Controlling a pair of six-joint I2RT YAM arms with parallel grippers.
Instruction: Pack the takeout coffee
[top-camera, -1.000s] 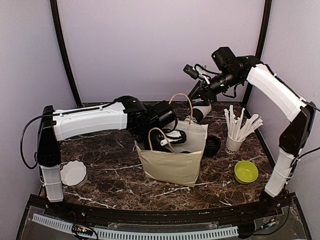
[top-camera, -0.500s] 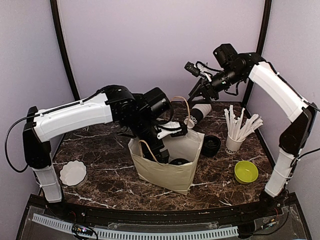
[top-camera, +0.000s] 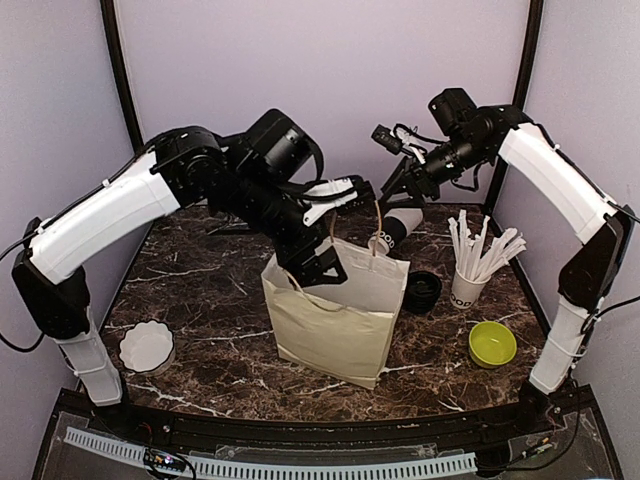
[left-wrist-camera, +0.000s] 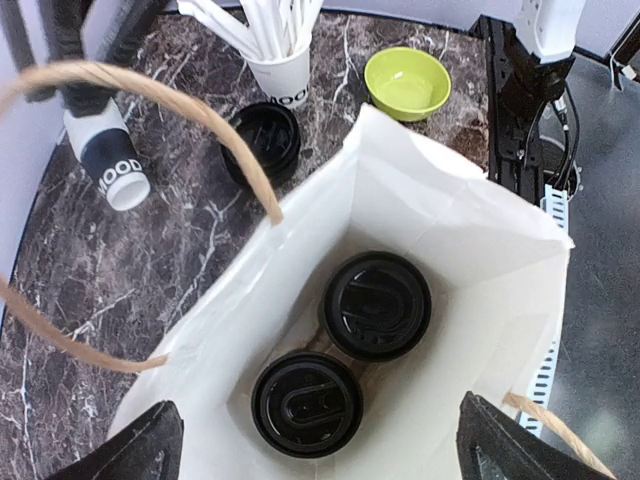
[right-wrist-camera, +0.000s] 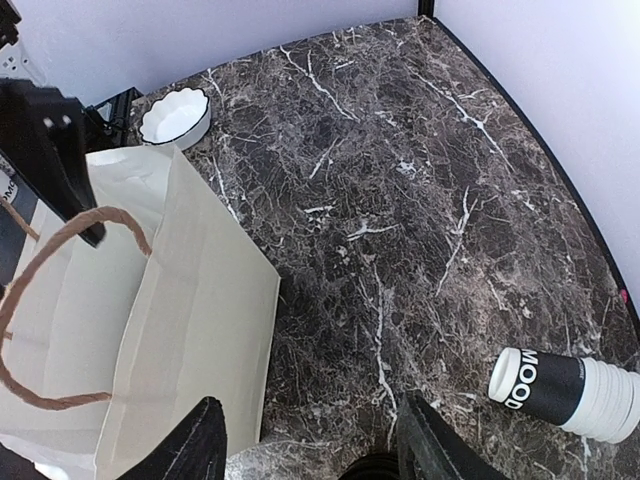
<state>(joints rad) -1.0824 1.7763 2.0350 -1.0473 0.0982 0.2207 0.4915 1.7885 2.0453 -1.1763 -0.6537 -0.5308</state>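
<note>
Two takeout coffee cups stand inside the paper bag (left-wrist-camera: 450, 200), showing only as black lids (left-wrist-camera: 377, 305) (left-wrist-camera: 307, 403). My left gripper (left-wrist-camera: 315, 445) hangs open above the bag mouth, nothing between its fingers; in the top view it (top-camera: 318, 262) is just over the bag (top-camera: 335, 320). A lidless cup of the same look (right-wrist-camera: 565, 385) lies on its side behind the bag (top-camera: 400, 224). My right gripper (right-wrist-camera: 315, 440) is open and empty, high over the table beside that cup (left-wrist-camera: 110, 160); the top view shows it (top-camera: 392, 195) behind the bag.
A stack of black lids (top-camera: 425, 290) sits right of the bag. A cup of white sticks (top-camera: 468, 285) and a green bowl (top-camera: 492, 343) stand at the right. A white fluted dish (top-camera: 147, 345) is at the near left. The bag's back rope handle arches up; the front one is bent down over the front edge.
My left gripper opened inside the bag, rose out of it and now hangs above its mouth. The bag has shifted and stands more upright. The right arm has barely moved.
</note>
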